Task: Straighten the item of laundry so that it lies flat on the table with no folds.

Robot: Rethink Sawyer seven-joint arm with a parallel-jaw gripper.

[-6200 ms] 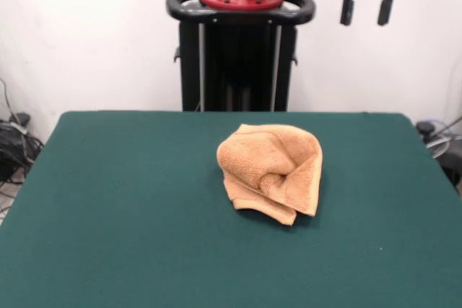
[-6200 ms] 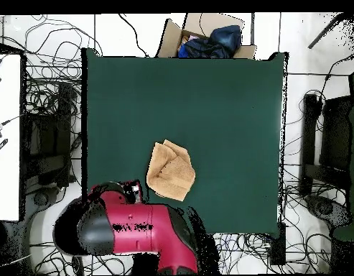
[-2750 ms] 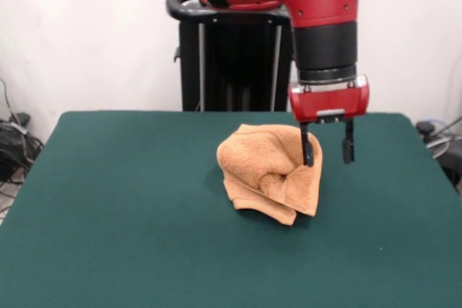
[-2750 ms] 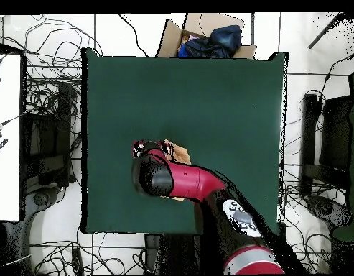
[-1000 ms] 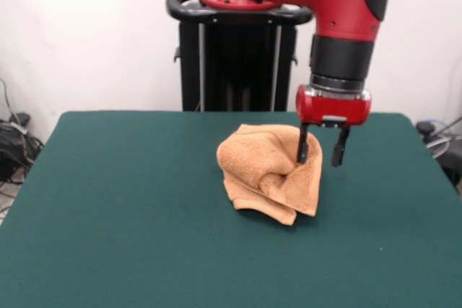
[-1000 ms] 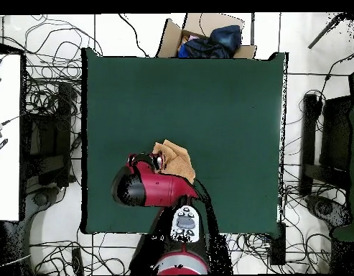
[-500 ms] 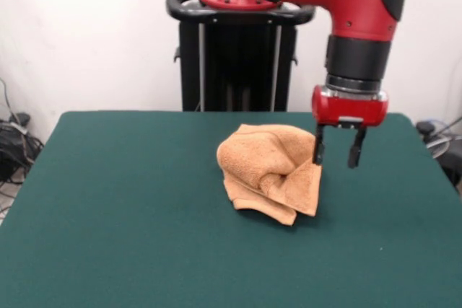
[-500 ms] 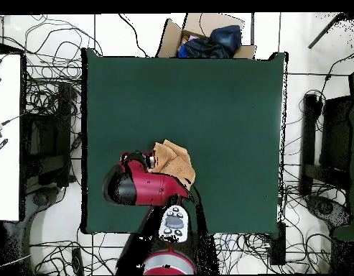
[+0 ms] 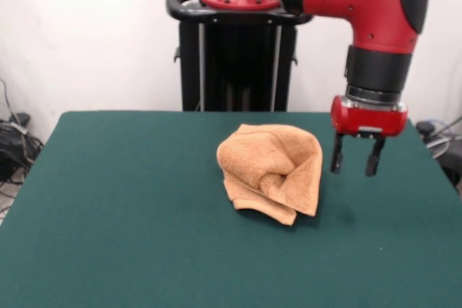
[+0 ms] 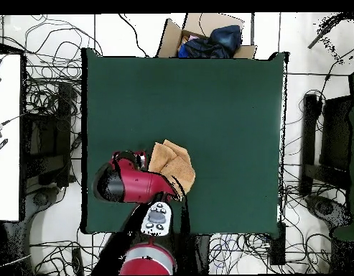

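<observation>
The item of laundry (image 9: 271, 170) is an orange-tan towel lying crumpled and folded over itself near the middle of the green table (image 9: 130, 214). In the overhead view the towel (image 10: 174, 167) lies toward the lower left part of the table (image 10: 222, 108), partly covered by the red arm. My gripper (image 9: 354, 162) hangs just to the right of the towel in the front view, a little above the table top, apart from the cloth. It is open, with nothing between its two black fingers (image 9: 336, 155).
A cardboard box (image 10: 205, 37) with dark blue cloth stands beyond the table's top edge in the overhead view. Cables cover the floor around the table. A white surface (image 10: 6, 136) sits at the left.
My gripper has moved sideways off the towel's right edge, to the right in the front view. It stays open. The towel has not moved.
</observation>
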